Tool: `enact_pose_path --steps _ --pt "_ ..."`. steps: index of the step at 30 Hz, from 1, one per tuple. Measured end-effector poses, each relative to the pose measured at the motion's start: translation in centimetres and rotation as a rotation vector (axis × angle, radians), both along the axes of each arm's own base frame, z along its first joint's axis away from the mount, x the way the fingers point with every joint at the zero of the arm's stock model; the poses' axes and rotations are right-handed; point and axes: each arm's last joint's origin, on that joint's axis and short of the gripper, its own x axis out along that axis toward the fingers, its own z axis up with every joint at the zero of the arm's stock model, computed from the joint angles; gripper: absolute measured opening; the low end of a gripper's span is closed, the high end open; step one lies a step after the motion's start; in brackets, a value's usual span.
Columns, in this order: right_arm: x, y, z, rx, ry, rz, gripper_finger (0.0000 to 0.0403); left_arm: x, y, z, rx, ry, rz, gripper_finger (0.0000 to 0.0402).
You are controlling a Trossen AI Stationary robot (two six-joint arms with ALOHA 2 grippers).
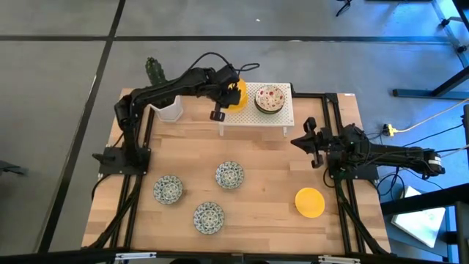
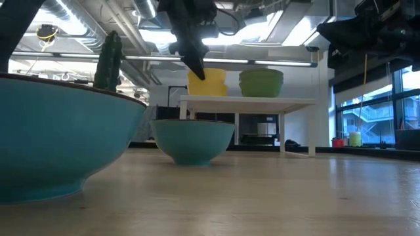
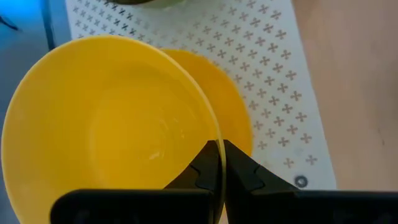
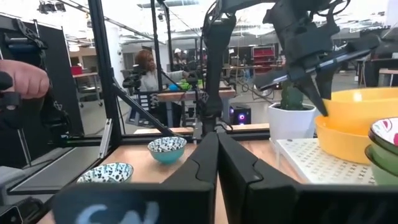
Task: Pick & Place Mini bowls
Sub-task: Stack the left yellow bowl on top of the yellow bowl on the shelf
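Left jaws point(image 3: 221, 163) pinch yellow bowl point(image 3: 106, 124) rim over rack point(image 3: 273, 74).

Left arm point(image 1: 172, 88): black jointed links, black cable looped above wrist | Right arm point(image 1: 381, 155): black links, black cabling along the body | Left gripper point(image 3: 221, 163): two dark angular fingers | Right gripper point(image 4: 217, 163): matching dark tapered fingers, pale lettering on housing
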Motion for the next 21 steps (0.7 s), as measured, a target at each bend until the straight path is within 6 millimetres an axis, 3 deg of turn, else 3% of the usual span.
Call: enact_pose_path --steps 21 --pt "-0.09 0.02 0.43 -0.044 -0.046 -0.006 0.0011 0.17 -0.37 -0.02 -0.018 -0.007 -0.056 0.0007"
